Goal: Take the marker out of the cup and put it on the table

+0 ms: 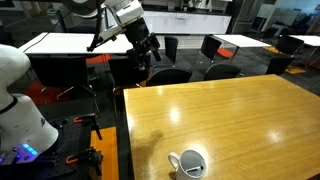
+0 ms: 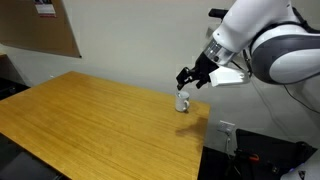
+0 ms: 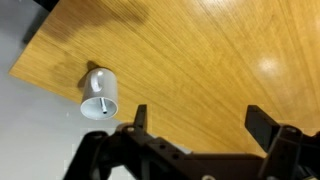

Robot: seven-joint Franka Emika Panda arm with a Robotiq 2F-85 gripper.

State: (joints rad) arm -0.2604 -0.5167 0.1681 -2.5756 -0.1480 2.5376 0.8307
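Note:
The white cup point(image 1: 190, 163) stands near the front edge of the honey-yellow table point(image 1: 230, 110). It also shows in an exterior view point(image 2: 183, 101) and in the wrist view point(image 3: 99, 94). The marker point(image 3: 101, 104) is a thin white stick inside the cup, seen in the wrist view. My gripper point(image 3: 200, 118) is open and empty, held above the table and apart from the cup. It also shows in both exterior views point(image 1: 147, 52) point(image 2: 190, 79).
White-topped tables point(image 1: 75, 42) with black chairs point(image 1: 220, 48) stand behind the yellow table. A wall board point(image 2: 40, 28) hangs at the far side. The robot base point(image 1: 20, 100) stands beside the table.

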